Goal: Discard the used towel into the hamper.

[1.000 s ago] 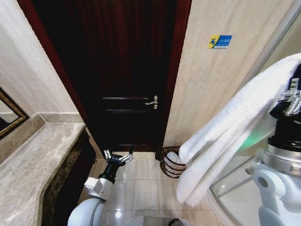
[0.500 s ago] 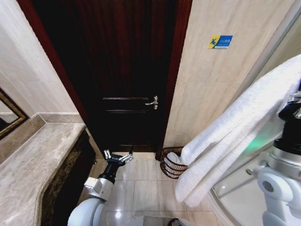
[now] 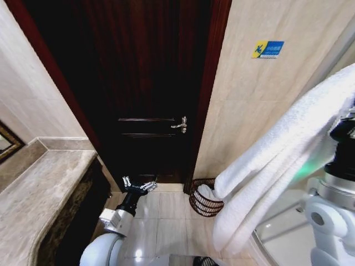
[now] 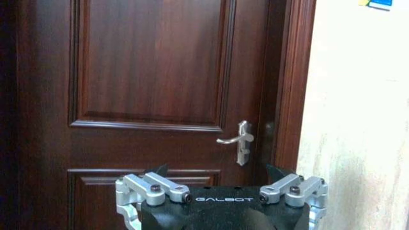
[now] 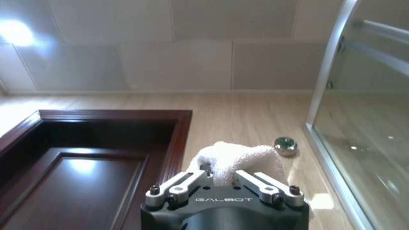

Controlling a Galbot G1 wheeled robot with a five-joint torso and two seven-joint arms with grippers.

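A long white towel [image 3: 277, 149] hangs from high at the right down to just above the floor. In the right wrist view my right gripper [image 5: 221, 181] is shut on a bunched end of the towel [image 5: 233, 155]. The hamper [image 3: 206, 203], a small dark basket of thin bars, stands on the floor by the wall right of the door. The towel's lower folds hang in front of the hamper's right side. A bit of white shows at its rim; I cannot tell if it lies inside. My left gripper [image 3: 138, 185] is held low before the door, open and empty [image 4: 219, 170].
A dark wooden door [image 3: 144, 83] with a silver handle [image 3: 180, 124] fills the wall ahead. A marble counter [image 3: 39, 194] runs along the left. A glass shower enclosure [image 3: 288, 221] stands at the right. Tiled floor [image 3: 166, 216] lies between the left arm and the hamper.
The whole head picture has shifted, so the camera has moved; door handle and hamper now sit slightly lower. The towel still hangs from the right gripper. The left arm holds its pose.
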